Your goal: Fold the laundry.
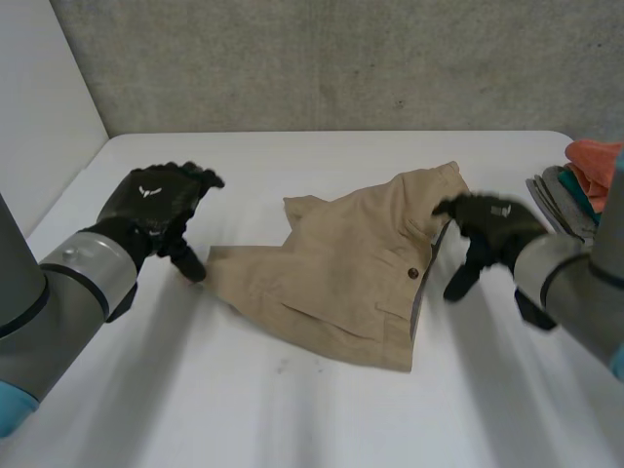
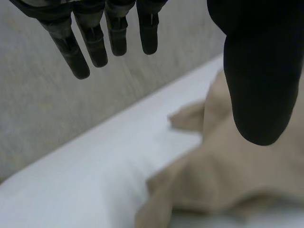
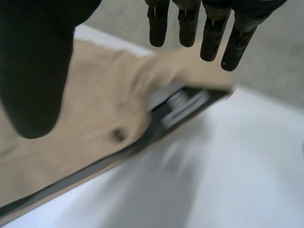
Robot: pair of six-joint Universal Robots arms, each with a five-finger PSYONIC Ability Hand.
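A pair of tan shorts [image 1: 351,263] lies folded in the middle of the white table [image 1: 244,390], its waistband toward the right. My left hand [image 1: 156,210] hovers at the garment's left corner, fingers [image 2: 95,42] straight and spread, holding nothing; the tan cloth [image 2: 223,175] lies below its thumb [image 2: 259,71]. My right hand [image 1: 487,229] hangs just off the waistband end, open too, with fingers [image 3: 209,28] straight above the waistband [image 3: 180,107] and a button [image 3: 115,136] under the palm.
A stack of folded clothes [image 1: 580,185], grey, teal and orange, sits at the table's far right edge. A grey wall [image 1: 331,58] runs behind the table, and a white panel [image 1: 39,107] stands at the left.
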